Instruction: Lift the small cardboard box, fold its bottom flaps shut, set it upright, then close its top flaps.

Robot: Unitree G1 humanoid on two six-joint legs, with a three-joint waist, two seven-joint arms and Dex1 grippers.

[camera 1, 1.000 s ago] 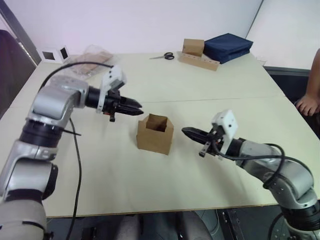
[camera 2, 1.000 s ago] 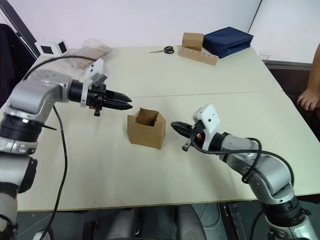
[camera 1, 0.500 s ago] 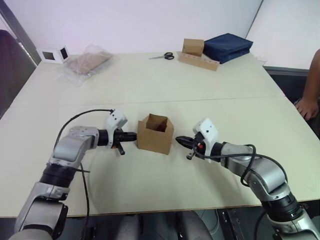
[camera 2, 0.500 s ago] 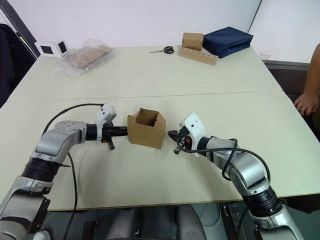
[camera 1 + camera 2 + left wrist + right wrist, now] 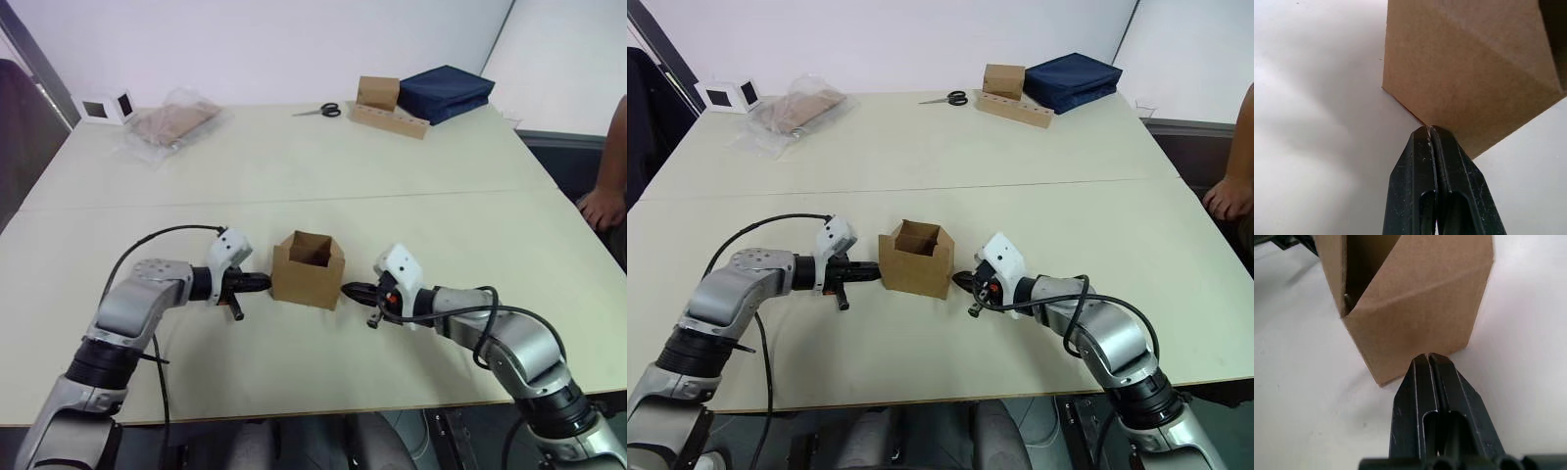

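Observation:
The small cardboard box (image 5: 308, 271) stands on the table (image 5: 294, 176) with its top open, a little in front of the table's middle. My left gripper (image 5: 263, 282) is shut and low at the box's left side. In the left wrist view its tip (image 5: 1430, 129) touches the box (image 5: 1464, 73) near the bottom edge. My right gripper (image 5: 349, 290) is also shut, and its tip (image 5: 1426, 357) presses against the lower right wall of the box (image 5: 1415, 308). Neither gripper holds anything.
At the back of the table lie scissors (image 5: 320, 110), a brown box with a hole-punched strip (image 5: 388, 106) and a navy bag (image 5: 446, 91). A plastic bag (image 5: 171, 122) and a white cube (image 5: 108, 105) are at the back left. A person's hand (image 5: 602, 206) rests at the right edge.
Both shut grippers have come down and moved inward from either side until their tips meet the box. The box has stayed upright in about the same place.

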